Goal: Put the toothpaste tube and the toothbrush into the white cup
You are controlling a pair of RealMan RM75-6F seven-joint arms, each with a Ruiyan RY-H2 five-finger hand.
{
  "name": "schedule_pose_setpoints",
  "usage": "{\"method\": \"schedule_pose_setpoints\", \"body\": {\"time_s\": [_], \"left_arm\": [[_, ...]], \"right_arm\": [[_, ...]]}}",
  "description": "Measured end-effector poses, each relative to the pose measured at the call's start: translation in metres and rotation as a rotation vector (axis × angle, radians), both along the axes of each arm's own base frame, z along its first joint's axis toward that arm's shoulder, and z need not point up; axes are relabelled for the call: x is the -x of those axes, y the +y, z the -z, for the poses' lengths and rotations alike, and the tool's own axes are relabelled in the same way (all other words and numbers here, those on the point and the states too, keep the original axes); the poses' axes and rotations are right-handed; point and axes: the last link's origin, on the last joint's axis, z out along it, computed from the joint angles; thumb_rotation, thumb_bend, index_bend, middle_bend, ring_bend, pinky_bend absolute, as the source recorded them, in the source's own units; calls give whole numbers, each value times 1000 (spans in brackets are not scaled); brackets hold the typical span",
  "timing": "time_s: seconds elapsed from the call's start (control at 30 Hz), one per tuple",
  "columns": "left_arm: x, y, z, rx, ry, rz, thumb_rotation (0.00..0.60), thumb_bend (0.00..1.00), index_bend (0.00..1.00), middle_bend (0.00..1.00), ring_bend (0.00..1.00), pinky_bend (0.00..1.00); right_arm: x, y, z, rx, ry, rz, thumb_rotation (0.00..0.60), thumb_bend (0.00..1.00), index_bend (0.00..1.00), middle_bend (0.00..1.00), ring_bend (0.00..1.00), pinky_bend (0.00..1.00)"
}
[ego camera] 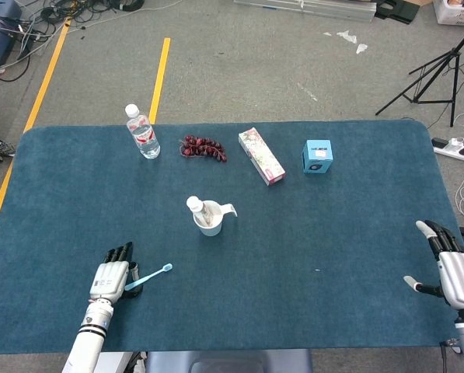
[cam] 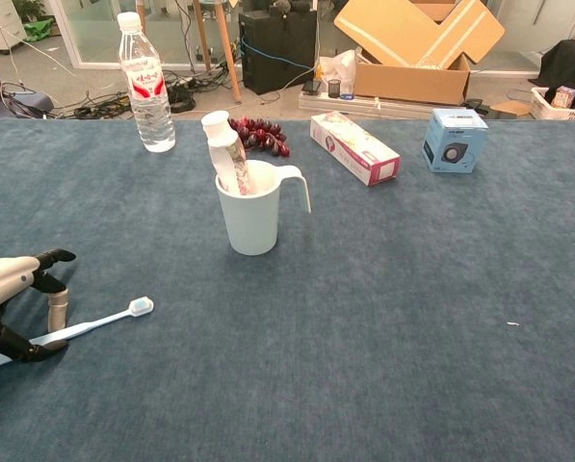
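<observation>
Chest view: left hand point(cam: 13, 308) low at eight o'clock on the blue bench point(cam: 412, 318), pinching the handle of the toothbrush point(cam: 99, 321) between thumb and a finger; brush head lying on the cloth, aimed toward two o'clock. Head view: same left hand point(ego camera: 113, 273) at seven o'clock, toothbrush point(ego camera: 150, 276) angled toward the white cup point(ego camera: 210, 218). Toothpaste tube point(cam: 226, 155) already standing in the white cup point(cam: 252, 216), cap up, leaning toward eleven o'clock. Right hand point(ego camera: 451, 266) at four o'clock by the bench edge, fingers spread, holding nothing. Water bottle point(ego camera: 142, 132), grapes point(ego camera: 203, 148), long carton point(ego camera: 261, 155) and blue box point(ego camera: 317, 156) ranged along twelve o'clock.
</observation>
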Motion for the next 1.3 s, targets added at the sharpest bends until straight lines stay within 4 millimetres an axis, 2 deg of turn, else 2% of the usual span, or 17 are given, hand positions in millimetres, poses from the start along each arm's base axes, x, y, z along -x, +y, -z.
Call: {"method": "schedule_pose_setpoints", "body": {"time_s": [0.8, 1.3], "left_arm": [[-1, -1, -4, 20, -20, 4, 600, 643, 588, 0, 0, 22], [-13, -2, -19, -2, -85, 25, 600, 665, 592, 0, 0, 22]], "right_arm": [[0, 0, 0, 1, 1, 0, 600, 16, 145, 130, 114, 366], [-1, 0, 1, 0, 2, -2, 600, 16, 145, 130, 114, 366]]}}
